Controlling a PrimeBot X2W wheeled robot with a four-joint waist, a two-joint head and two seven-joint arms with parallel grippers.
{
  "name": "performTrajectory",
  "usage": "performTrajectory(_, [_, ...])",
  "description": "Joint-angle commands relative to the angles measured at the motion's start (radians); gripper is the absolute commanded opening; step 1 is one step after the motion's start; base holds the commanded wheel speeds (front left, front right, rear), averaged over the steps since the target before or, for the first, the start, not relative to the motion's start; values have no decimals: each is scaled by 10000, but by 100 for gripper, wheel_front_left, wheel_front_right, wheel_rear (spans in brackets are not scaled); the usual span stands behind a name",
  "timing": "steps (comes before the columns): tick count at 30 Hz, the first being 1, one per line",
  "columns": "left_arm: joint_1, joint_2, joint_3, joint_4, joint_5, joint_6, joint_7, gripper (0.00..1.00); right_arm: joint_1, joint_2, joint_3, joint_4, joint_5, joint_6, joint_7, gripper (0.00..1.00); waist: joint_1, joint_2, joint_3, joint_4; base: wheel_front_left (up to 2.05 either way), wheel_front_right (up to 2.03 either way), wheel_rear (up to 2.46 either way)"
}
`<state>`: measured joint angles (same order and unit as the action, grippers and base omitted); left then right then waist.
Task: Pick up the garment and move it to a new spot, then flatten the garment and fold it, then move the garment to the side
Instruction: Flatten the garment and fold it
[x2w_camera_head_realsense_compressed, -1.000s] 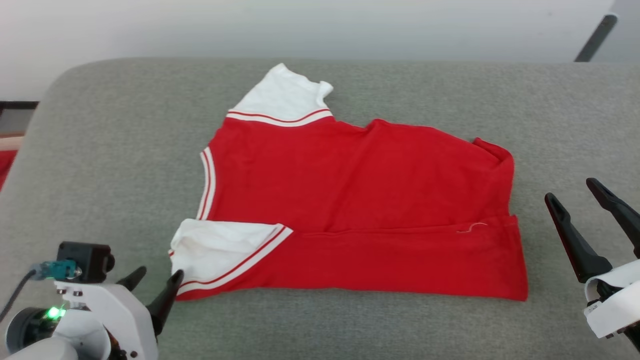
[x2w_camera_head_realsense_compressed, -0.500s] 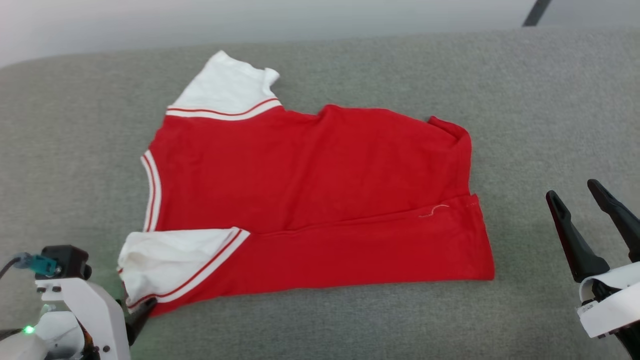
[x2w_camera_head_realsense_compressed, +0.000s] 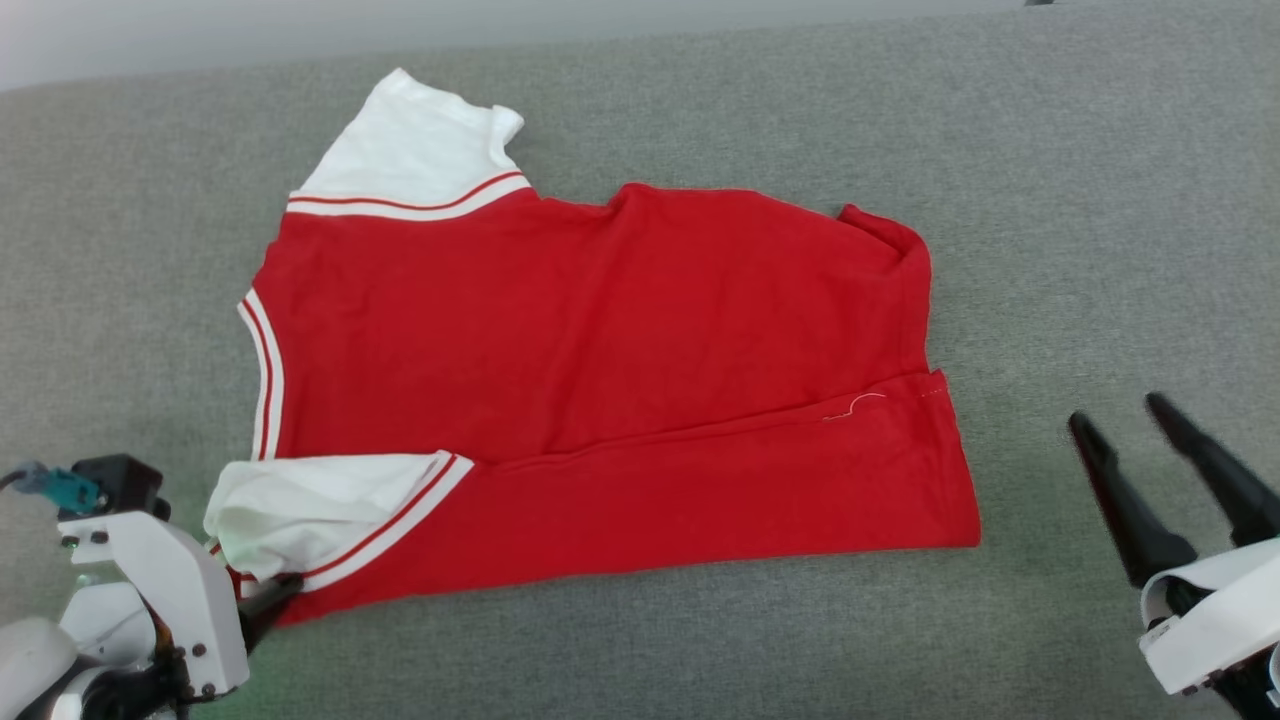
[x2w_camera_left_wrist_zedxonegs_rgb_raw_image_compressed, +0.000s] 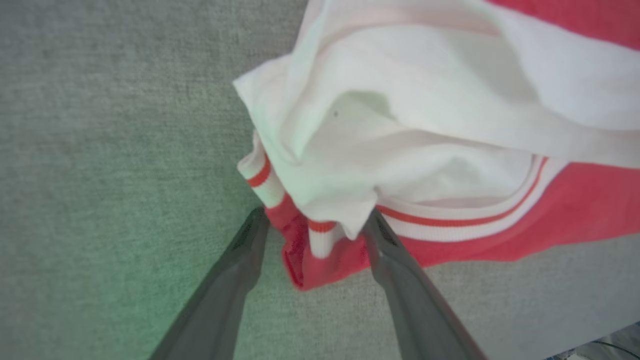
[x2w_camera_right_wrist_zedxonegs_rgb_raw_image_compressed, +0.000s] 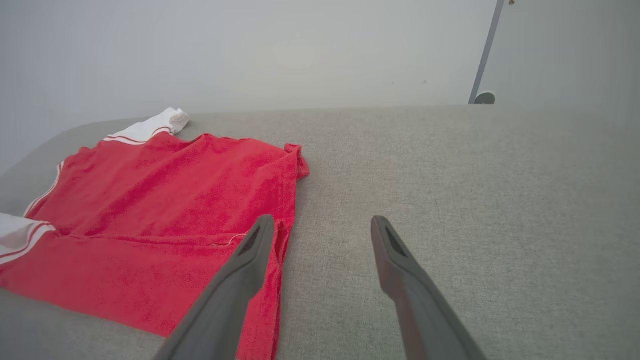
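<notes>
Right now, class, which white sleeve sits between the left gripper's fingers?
The near sleeve at the garment's front corner; the left gripper straddles it, open. The far sleeve lies flat, apart.

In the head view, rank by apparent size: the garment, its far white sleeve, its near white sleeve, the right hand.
1. garment.
2. far white sleeve and near white sleeve, about alike.
right hand: similar, but nearer the camera and cropped, so unranked.

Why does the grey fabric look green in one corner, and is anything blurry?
Left wrist view: a green glow tints the grey surface at lower left, and the garment looks soft and pale up close. Head view: the right end effector is smeared by blur. Right wrist view: even light, no glare.
</notes>
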<state>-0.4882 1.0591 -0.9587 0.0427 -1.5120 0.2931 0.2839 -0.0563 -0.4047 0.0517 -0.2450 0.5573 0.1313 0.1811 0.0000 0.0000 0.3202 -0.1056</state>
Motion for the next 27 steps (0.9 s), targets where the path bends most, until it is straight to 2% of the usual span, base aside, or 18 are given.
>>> performTrajectory(1, [197,-709,-358,140,-165,-66,257,0,103,85,27,10,277,-10,278,100,0,0,22,48,0,0,0])
performTrajectory(8, [70,-691,-374,-81,-82,-31,413,0,333,108,22,-52,841,-10,2123,100,0,0,46,331,0,0,0])
performTrajectory(15, [-96,-952,-424,-251,129,4,350,0,264,307,99,102,871,-9,3741,100,0,0,124,677,0,0,0])
performTrajectory(27, [-431,-1489,-512,-177,415,-75,350,0,-232,565,296,949,667,-10,5268,100,0,0,346,1121,0,0,0])
